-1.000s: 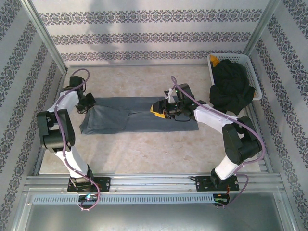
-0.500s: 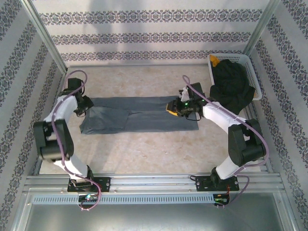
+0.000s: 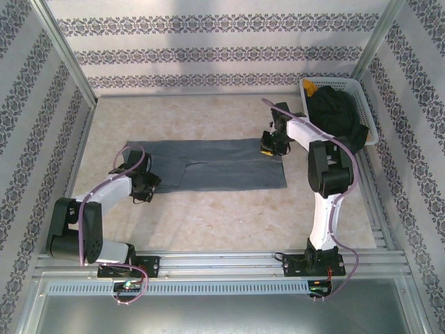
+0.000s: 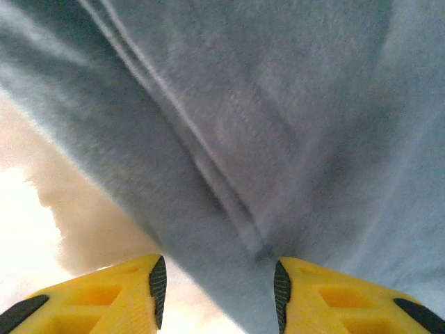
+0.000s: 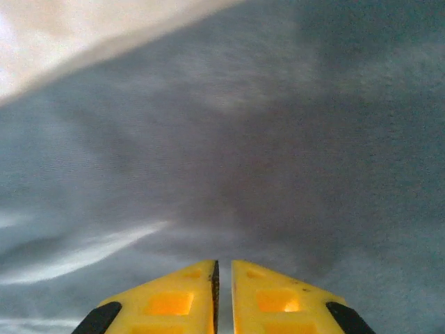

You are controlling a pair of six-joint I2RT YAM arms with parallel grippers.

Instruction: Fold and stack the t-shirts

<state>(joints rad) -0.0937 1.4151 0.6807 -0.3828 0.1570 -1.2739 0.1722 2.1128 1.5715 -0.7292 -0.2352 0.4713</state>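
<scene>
l jaws moved to near-left edge of blue-grey trousers (image 3: 208, 163), wide apart; r jaws now at far-right corner, closed.

Colours: spread trousers (image 3: 208, 163) slate blue-grey, bunched t-shirt (image 3: 337, 125) black, basket (image 3: 348, 82) white lattice, small object (image 3: 310, 89) yellow-orange. Table (image 3: 208, 216) beige, faintly mottled; walls (image 3: 208, 42) white with grey floral bands. Left gripper (image 4: 218, 282) and right gripper (image 5: 223, 268): yellow, black pads.

patterned b/w wallpaper walls (image 3: 222, 49) on 3 sides, beige tabletop (image 3: 208, 216), metal rails (image 3: 222, 261) at near edge.
</scene>
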